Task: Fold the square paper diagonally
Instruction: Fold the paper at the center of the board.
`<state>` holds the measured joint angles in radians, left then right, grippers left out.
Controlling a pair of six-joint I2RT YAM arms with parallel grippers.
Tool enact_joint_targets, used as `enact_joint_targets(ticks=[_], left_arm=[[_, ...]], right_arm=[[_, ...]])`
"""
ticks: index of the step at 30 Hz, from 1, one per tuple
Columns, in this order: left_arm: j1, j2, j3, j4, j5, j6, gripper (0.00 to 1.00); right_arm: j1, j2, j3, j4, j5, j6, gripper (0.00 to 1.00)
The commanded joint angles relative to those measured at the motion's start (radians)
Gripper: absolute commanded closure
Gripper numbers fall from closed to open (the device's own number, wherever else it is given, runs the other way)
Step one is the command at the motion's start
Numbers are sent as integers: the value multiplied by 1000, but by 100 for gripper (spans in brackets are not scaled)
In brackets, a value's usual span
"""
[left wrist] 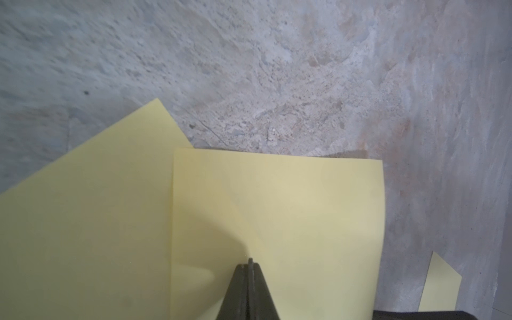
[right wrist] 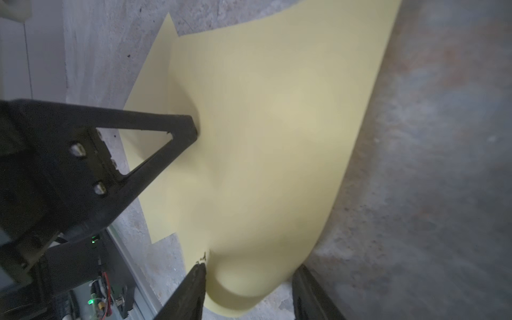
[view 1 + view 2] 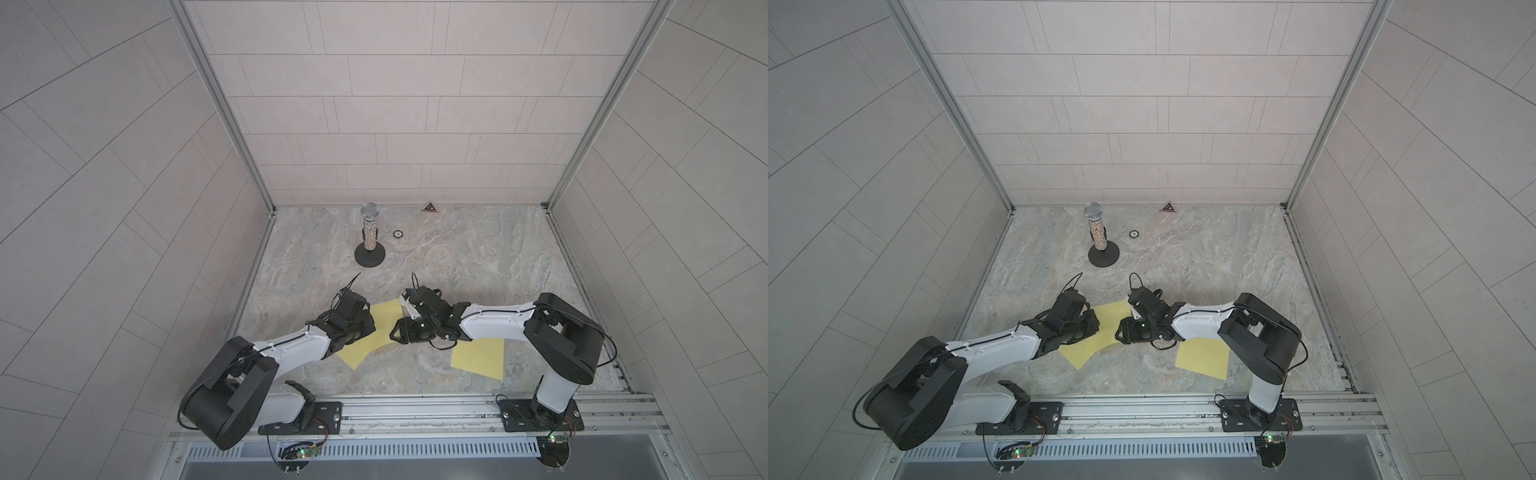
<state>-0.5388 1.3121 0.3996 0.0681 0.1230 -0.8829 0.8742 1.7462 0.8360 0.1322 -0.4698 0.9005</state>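
Left gripper (image 1: 250, 266), jaws pressed together, bears with its closed tip on the upper flap of the square paper (image 1: 277, 207). It pins the flap and pinches nothing. Right gripper (image 2: 252, 267) has its jaws spread to either side of the paper's rolled bend; whether they touch the bend cannot be told.

Likely faults, as a judgement:
- **Crooked crease:** flattening the bend as the layers lie now would probably set the crease off the diagonal, because the flap's corner does not meet the corner beneath it.
- **Flap springing open:** the flap is held at a single point, so a slip of the left tip would let the springy sheet open.
- **Sheet sliding:** a sideways push from the right jaws could slide the whole sheet on the smooth tabletop (image 3: 457, 257).

The paper is pale yellow, thin and unmarked. One part is doubled over the rest, and the lower layer's corner sticks out past the flap's edge. The bend is a soft round loop, not yet a sharp line, and the surface dimples around the left tip. In both top views the paper lies on the tabletop between the two grippers (image 3: 384, 313). A second yellow sheet (image 3: 478, 357) lies flat, well apart, under the right arm.
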Motion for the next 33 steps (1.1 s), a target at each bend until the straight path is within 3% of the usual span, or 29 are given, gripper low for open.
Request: enact_joint_targets(ticks=[1, 5, 12, 20, 23, 28, 33], left_arm=[[-1, 36, -48, -112, -26, 5, 93], [-1, 26, -50, -129, -39, 10, 93], [-1, 31, -56, -130, -34, 16, 93], [-1, 12, -70, -124, -32, 21, 93], [-1, 7, -70, -128, -32, 21, 93], [-1, -3, -68, -145, -39, 31, 93], [-1, -28, -79, -153, -46, 43, 93]], right_arm=[[-13, 38, -69, 258, -107, 165, 47], [-15, 70, -94, 496, -119, 293, 48], [-14, 19, -81, 531, 2, 313, 46], [-2, 105, -64, 685, 11, 411, 46], [6, 72, -65, 600, 38, 376, 46], [26, -40, -83, 249, 173, 245, 44], [34, -24, -141, 274, 155, 289, 45]])
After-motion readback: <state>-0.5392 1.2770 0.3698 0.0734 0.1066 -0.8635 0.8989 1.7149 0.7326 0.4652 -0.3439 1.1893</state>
